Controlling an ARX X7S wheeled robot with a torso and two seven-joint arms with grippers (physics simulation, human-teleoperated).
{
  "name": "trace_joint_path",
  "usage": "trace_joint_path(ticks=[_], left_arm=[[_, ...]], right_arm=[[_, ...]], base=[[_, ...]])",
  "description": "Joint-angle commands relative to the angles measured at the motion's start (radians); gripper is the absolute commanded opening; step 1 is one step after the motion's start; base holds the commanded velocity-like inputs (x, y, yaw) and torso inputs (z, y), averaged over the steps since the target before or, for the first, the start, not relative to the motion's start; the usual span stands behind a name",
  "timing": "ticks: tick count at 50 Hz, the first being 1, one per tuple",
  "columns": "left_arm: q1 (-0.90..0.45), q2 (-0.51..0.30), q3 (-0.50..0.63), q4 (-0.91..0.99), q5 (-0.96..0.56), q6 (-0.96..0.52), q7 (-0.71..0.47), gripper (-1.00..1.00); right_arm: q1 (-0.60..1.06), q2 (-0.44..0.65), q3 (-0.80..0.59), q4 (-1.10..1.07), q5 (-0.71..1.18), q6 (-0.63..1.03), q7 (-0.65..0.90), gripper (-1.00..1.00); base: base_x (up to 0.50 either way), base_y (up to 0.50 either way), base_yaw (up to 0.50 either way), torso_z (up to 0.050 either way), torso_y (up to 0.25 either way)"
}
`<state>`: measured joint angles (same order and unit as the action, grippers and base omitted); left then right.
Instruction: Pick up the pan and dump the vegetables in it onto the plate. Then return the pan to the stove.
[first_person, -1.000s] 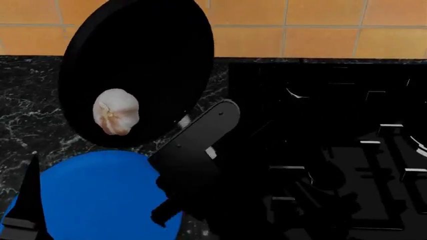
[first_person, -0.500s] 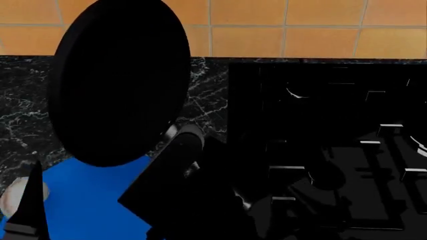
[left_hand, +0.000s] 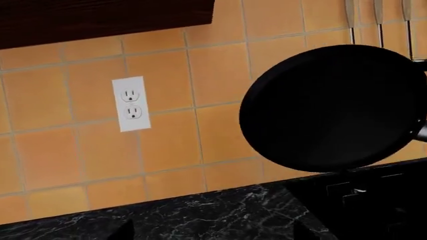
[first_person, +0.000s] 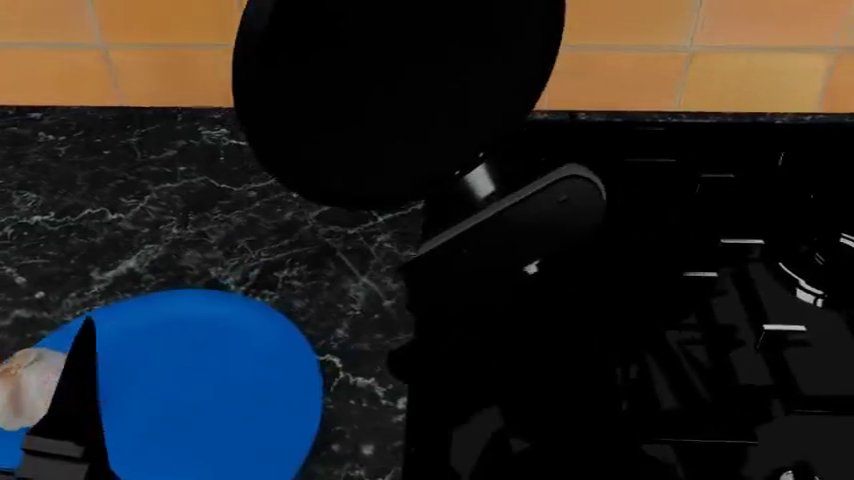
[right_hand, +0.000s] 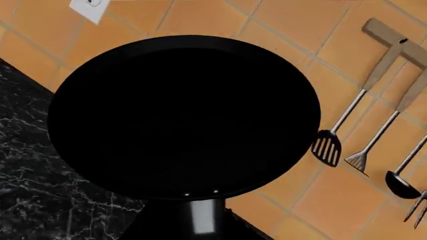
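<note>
Garlic (first_person: 19, 388) on plate (first_person: 200, 390) – pan (first_person: 387, 90) above counter, left of stove (first_person: 694, 300).

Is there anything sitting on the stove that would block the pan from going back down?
Nothing visible does. The pan hangs tilted above the counter beside the stove, whose grates look bare. The near part is hidden by the robot's arm.

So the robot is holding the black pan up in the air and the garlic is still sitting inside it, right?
Not quite. The pan is held up in the air, but it is empty, as the right wrist view shows. The garlic is out of it: the head view shows it down at the left edge of the blue plate, partly hidden, so I cannot tell if it rests fully on the plate.
</note>
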<state>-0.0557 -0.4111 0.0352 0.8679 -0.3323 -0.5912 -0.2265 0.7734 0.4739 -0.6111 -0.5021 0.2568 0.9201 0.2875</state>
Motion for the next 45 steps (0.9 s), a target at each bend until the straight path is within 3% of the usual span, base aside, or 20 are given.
trace_joint_path(ticks=[1, 17, 45], left_arm=[[-0.025, 0.005, 0.02, -0.03, -0.004, -0.001, 0.002, 1.0], [-0.038, 0.005, 0.046, -0.042, 0.003, -0.001, -0.003, 1.0], [-0.048, -0.005, 0.064, -0.03, 0.007, -0.005, -0.015, 1.0]], right_arm=[[-0.005, 0.009, 0.133, 0.008, -0.129, -0.026, -0.008, -1.0], [-0.007, 0.026, 0.137, -0.014, -0.117, -0.024, -0.023, -1.0], [-0.023, 0.045, 0.195, -0.084, -0.085, 0.004, -0.023, -1.0]], base=[[-0.19, -0.5, 0.0, 0.0, 0.01], [-0.16, -0.5, 0.0, 0.001, 0.002], [-0.01, -0.5, 0.0, 0.001, 0.003]])
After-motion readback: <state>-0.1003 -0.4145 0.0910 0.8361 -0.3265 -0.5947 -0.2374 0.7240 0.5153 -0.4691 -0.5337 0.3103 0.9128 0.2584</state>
